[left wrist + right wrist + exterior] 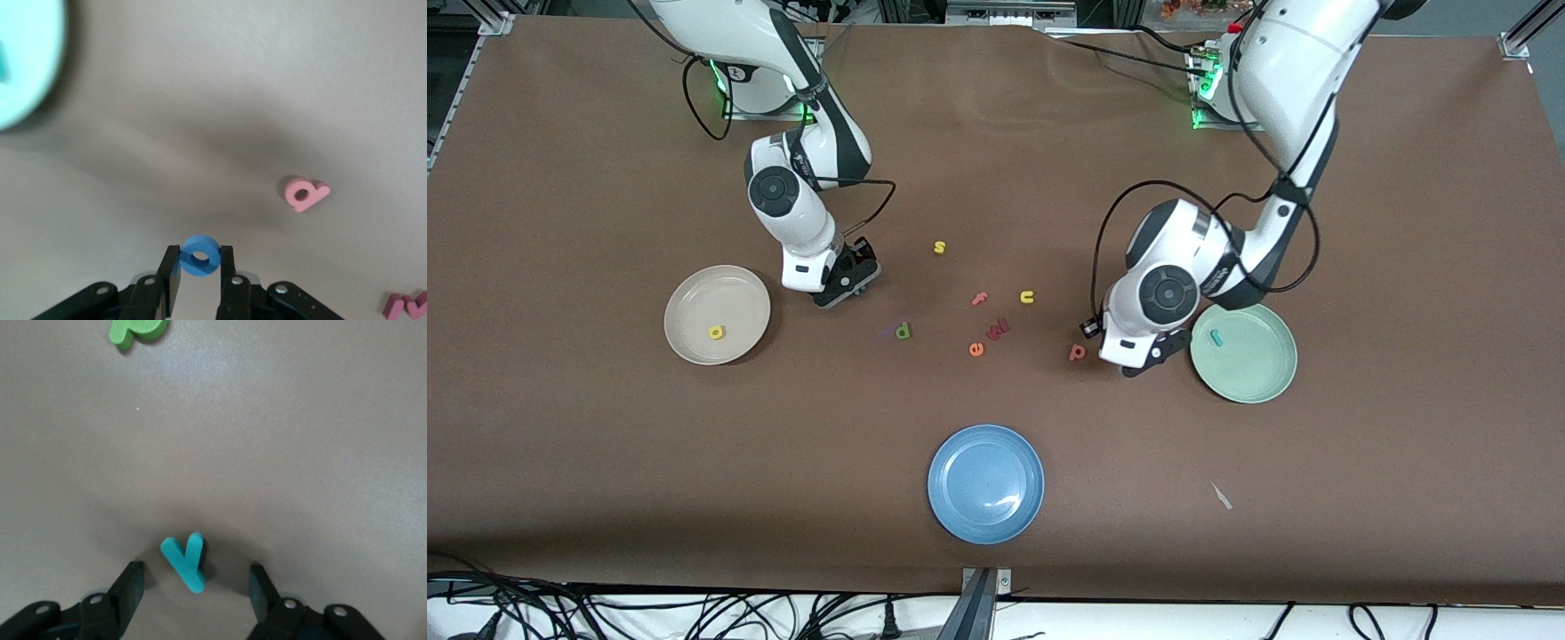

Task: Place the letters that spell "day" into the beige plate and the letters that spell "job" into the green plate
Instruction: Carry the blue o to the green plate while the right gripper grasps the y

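Plainly, these foam letters are featherlight and a bit squashy, so each wants a gentle pinch across its flat sides. The left hand (199,277) is closed on the blue o (199,255), between the salmon b (1078,353) and the green plate (1258,384), where the teal j (1216,338) already lies. The right hand (197,587) stands wide around the teal y (184,561) lying on the table (605,462), just beside the beige plate (694,298), which holds the yellow a (716,332). The green d (903,332) waits nearer the middle. Only the wrist views show the o and y; from the front both are hidden under the arms.
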